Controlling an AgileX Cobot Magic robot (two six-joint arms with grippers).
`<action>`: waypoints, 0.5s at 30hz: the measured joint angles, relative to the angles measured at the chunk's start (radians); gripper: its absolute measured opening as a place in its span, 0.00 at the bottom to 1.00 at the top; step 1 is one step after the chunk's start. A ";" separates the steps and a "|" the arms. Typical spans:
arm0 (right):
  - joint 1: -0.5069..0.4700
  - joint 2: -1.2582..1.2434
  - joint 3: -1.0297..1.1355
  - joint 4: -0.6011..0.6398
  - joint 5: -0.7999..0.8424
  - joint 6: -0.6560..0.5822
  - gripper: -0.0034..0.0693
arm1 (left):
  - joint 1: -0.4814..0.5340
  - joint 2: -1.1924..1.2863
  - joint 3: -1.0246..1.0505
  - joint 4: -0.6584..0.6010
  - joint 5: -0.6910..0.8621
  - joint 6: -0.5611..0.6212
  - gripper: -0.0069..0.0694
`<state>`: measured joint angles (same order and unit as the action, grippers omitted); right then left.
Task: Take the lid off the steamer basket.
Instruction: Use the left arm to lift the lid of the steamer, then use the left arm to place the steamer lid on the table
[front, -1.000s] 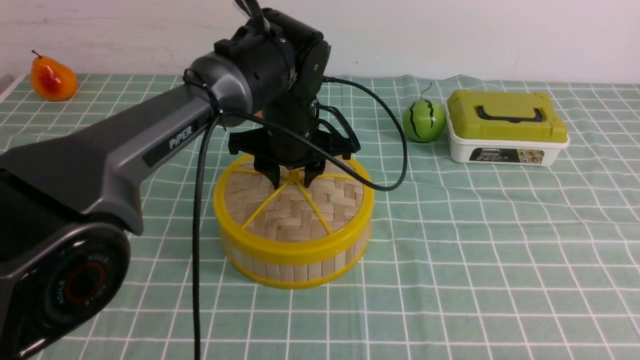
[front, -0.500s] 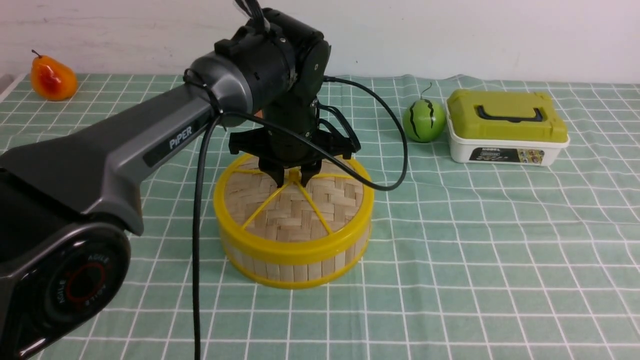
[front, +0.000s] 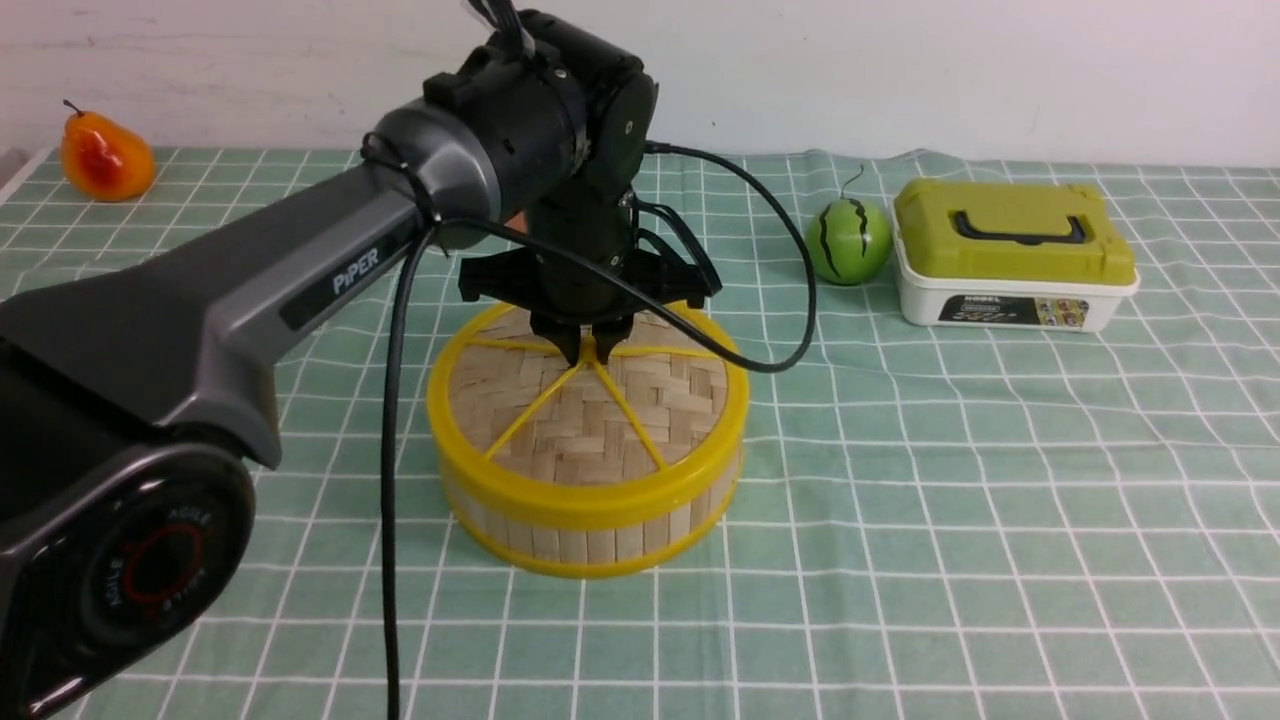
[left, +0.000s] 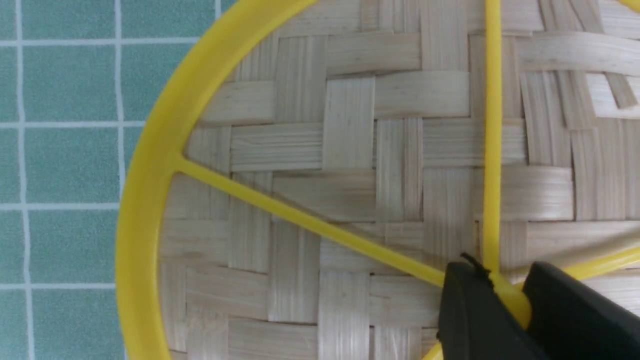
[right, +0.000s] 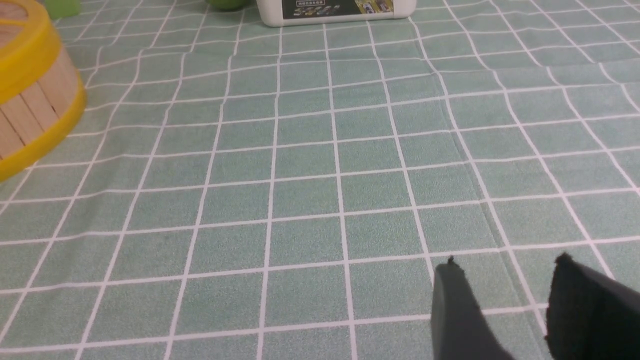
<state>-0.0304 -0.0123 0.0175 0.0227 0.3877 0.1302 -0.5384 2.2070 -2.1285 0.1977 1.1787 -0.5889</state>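
Pale green checked cloth (front: 900, 480) covers the table below a white wall. Left of centre stands the round, shallow steamer basket (front: 590, 530), with a bamboo-slat wall and yellow plastic rims. The flat round lid (front: 560, 420) of woven tan bamboo, yellow-rimmed with thin yellow spokes, lies on top of it, apparently seated within the upper rim. The left gripper (front: 588, 352) points straight down at the lid's centre. In the left wrist view its jaws pinch the small yellow knob (left: 515, 300) where the spokes meet. The right gripper (right: 505, 310) hangs low over bare cloth to the right, jaws spread and holding nothing, well apart from the basket.

The hold looks slight: only the fingertips grip a small, smooth plastic knob, so it may slip out on the lift. If the lid fits tightly, the basket could rise with it and then drop or tip, since nothing pins it down. A pull that is not vertical may wedge the lid's rim and drag the basket across the cloth. The black cable (front: 760, 370) loops close by the lid's right edge and could snag it.
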 joint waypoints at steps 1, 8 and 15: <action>0.000 0.000 0.000 0.000 0.000 0.000 0.38 | 0.000 -0.020 0.008 -0.002 0.004 0.001 0.24; 0.000 0.000 0.000 0.000 0.000 0.000 0.38 | 0.000 -0.251 0.011 0.041 0.040 0.070 0.24; 0.000 0.000 0.000 0.000 0.000 0.000 0.38 | 0.034 -0.524 0.116 0.151 0.065 0.125 0.24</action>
<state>-0.0304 -0.0123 0.0175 0.0227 0.3877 0.1302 -0.5046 1.6832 -2.0124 0.3488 1.2433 -0.4635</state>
